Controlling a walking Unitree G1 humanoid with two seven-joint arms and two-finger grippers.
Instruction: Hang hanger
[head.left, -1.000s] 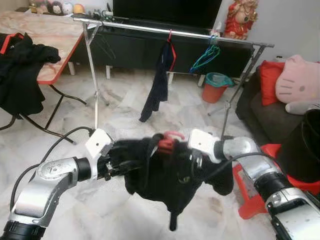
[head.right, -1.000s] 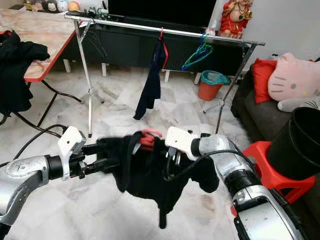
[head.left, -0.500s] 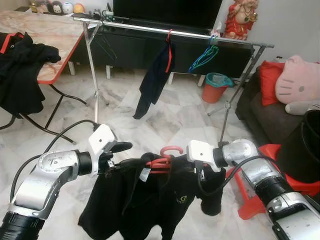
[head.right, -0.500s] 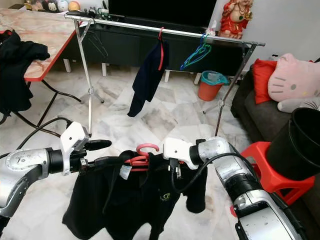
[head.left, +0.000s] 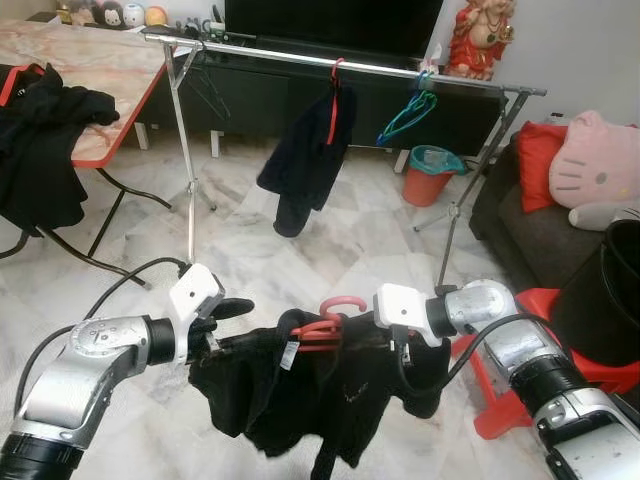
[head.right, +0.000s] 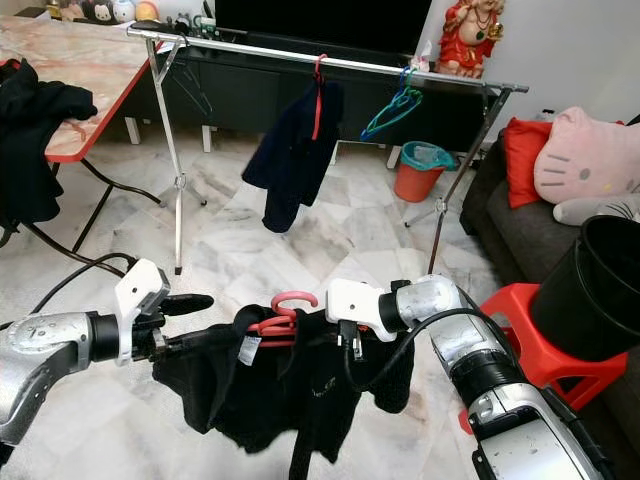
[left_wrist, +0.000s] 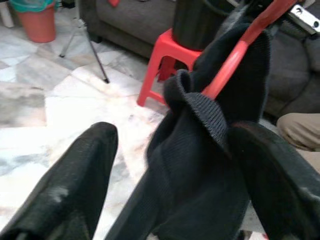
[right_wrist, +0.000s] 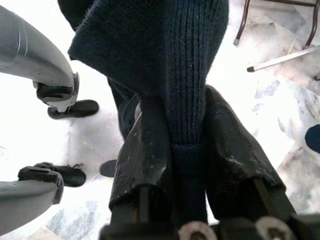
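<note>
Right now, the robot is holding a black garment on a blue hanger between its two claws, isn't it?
Not quite: the hanger is red, not blue, as the left eye view shows. The black garment does hang on it between the left claw and the right claw.

A pale marble floor (head.left: 380, 225) spreads under a long metal clothes rail (head.left: 400, 72). Behind the rail stands a dark TV cabinet (head.left: 270, 95); left of it, a red-edged table (head.left: 100, 65); right of it, a dark sofa (head.left: 520, 225) and red stool (head.left: 520, 400).
</note>
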